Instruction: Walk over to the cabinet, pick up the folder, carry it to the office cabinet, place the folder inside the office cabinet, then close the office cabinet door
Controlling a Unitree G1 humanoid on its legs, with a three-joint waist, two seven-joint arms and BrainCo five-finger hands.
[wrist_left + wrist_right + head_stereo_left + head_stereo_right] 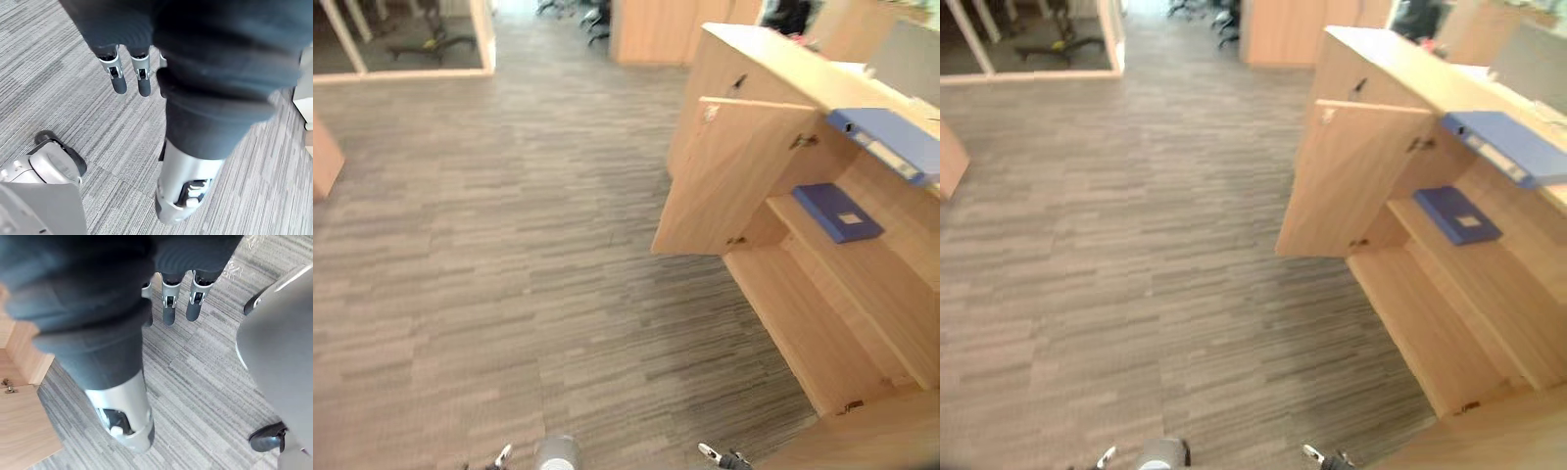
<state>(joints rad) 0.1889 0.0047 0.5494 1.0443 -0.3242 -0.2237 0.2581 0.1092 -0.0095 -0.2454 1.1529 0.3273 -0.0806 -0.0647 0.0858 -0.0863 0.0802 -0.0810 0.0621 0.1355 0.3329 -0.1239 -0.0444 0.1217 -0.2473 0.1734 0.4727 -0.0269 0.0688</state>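
Note:
A light wooden cabinet (759,61) stands at the right, its left door (734,176) swung open toward the carpet. Across the cabinet's top lies a blue ring-binder folder (886,142), its spine overhanging the front edge. On the upper shelf inside rests a flat dark blue folder (837,212); the lower shelf (808,323) is bare. My left hand (117,73) hangs over the grey carpet with straight fingers and holds nothing. My right hand (168,308) hangs the same way near the cabinet's base, fingers straight, holding nothing. Both hands are well short of the folders.
Grey striped carpet (509,245) spreads wide to the left of the cabinet. The corner of a wooden piece (323,157) juts in at the left edge. A glass partition (401,39) and another wooden unit (656,29) stand at the back.

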